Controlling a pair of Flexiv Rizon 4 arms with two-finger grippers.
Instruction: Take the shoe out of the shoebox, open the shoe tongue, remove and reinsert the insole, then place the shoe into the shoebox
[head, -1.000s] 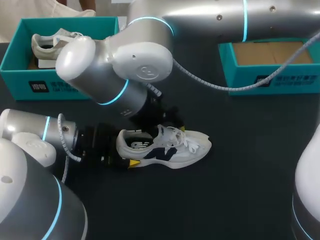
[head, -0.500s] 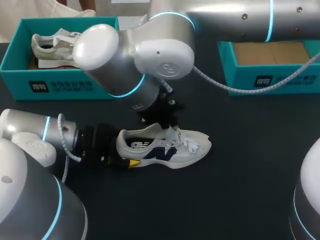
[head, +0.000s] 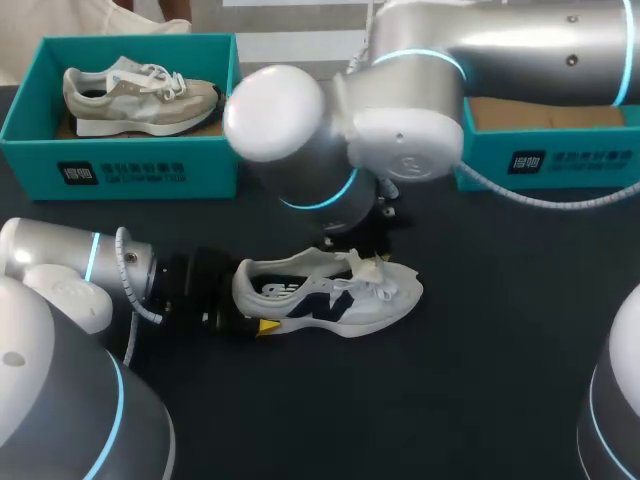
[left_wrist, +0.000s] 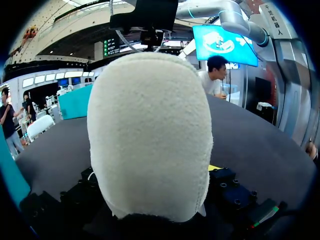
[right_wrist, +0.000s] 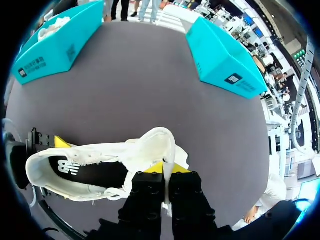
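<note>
Our right pincer (right_wrist: 163, 172) is pressed together on the shoe's tongue (right_wrist: 162, 142); the thin white flap stands between its two yellow tips and curves up away from the opening. Our left pincer (head: 240, 310) clamps the heel of the shoe (head: 330, 300), with one yellow tip on the near side and the other on the far side. In the left wrist view the rounded, fleecy heel fills almost everything ahead of the fingers.

The shoe stands on its sole on the dark matte table (head: 480, 380), toe pointing to our right. It is white with a navy side panel, white laces and a dark lining. At the back of the table, to the right, stands an empty box (head: 560, 160) of teal card with a brown floor. To the left is another teal box (head: 120, 165) holding a second shoe (head: 140, 92), beige and grey.

Since a second ago our right arm has swung to the right, uncovering that second shoe, and has drawn the tongue open. The shoe and our left arm have kept their place.
</note>
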